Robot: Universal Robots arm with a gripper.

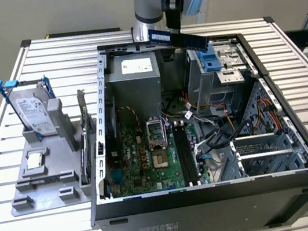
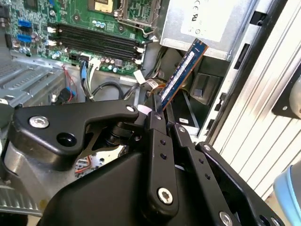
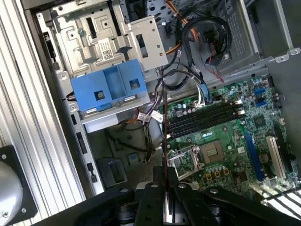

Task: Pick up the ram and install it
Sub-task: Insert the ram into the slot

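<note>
The gripper (image 1: 174, 29) hangs over the far edge of the open computer case (image 1: 215, 208), fingers closed on the ram (image 1: 188, 40), which juts out tilted on both sides of them. Below the fingers sit the grey power supply (image 1: 134, 80) and, nearer the camera, the motherboard (image 1: 140, 158) with black memory slots (image 1: 186, 154). Well to the exterior view's left of the fingers, a blue-framed hard drive (image 1: 32, 114) stands in a grey holder (image 1: 42, 189).

We see the arm (image 1: 145, 2) coming down from above, wrist vertical, its gripper (image 1: 174, 29) clamped on the ram (image 1: 187, 39).
</note>
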